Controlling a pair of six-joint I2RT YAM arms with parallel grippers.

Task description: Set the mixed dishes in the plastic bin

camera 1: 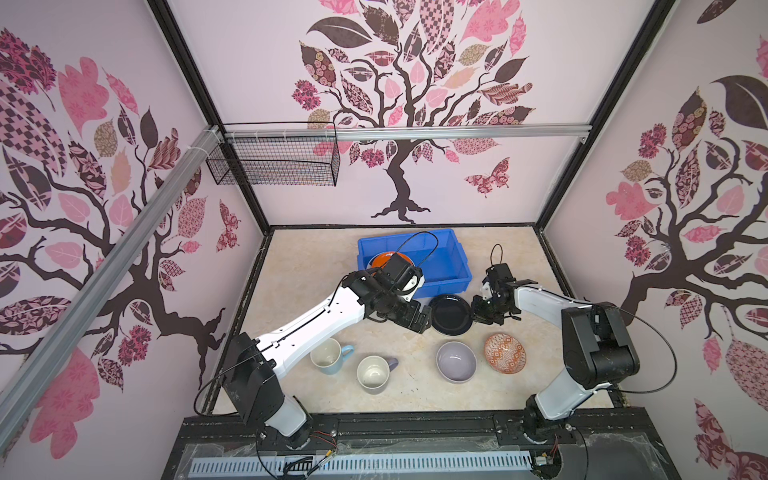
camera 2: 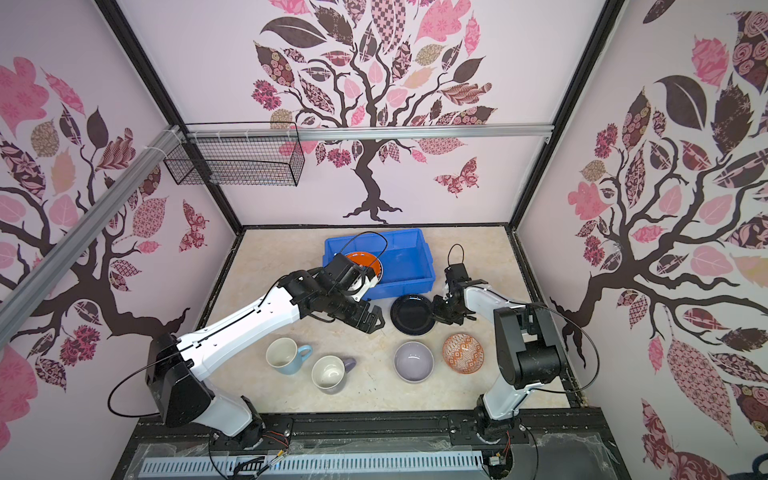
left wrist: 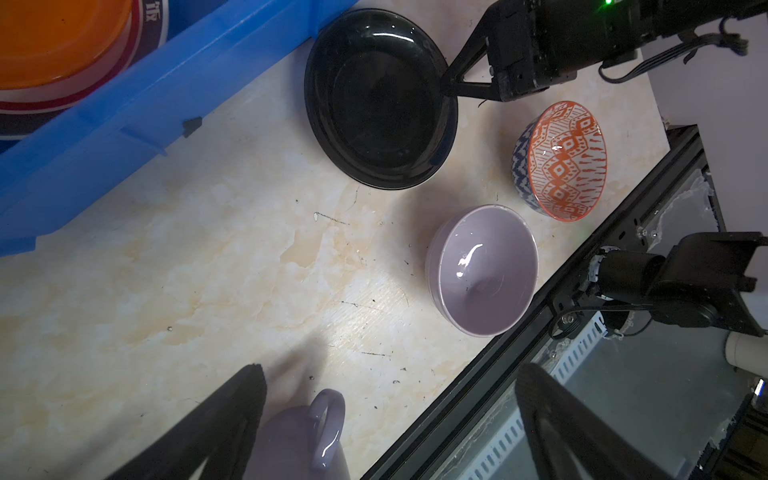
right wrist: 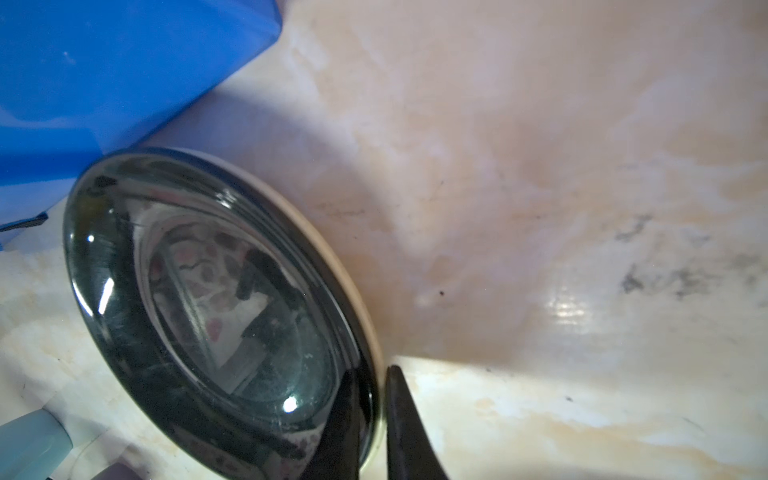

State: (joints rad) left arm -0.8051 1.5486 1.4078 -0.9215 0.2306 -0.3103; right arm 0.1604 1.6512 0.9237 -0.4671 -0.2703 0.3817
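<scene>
A black plate (camera 1: 451, 314) (right wrist: 208, 311) lies on the table just in front of the blue plastic bin (camera 1: 457, 253). My right gripper (camera 1: 476, 309) (right wrist: 374, 374) is shut on the plate's right rim, one finger inside and one outside. An orange plate (camera 1: 380, 259) lies on other plates in the bin. My left gripper (camera 1: 422, 320) (left wrist: 392, 374) hangs open and empty left of the black plate. Nearer the front stand a light-blue mug (camera 1: 328, 356), a lavender mug (camera 1: 374, 374), a lavender bowl (camera 1: 456, 360) and an orange-white patterned bowl (camera 1: 504, 353).
A black wire basket (camera 1: 274, 162) hangs on the back rail at the upper left. The left arm's wrist covers the bin's front left corner. A black frame edge (left wrist: 582, 257) runs close in front of the two bowls.
</scene>
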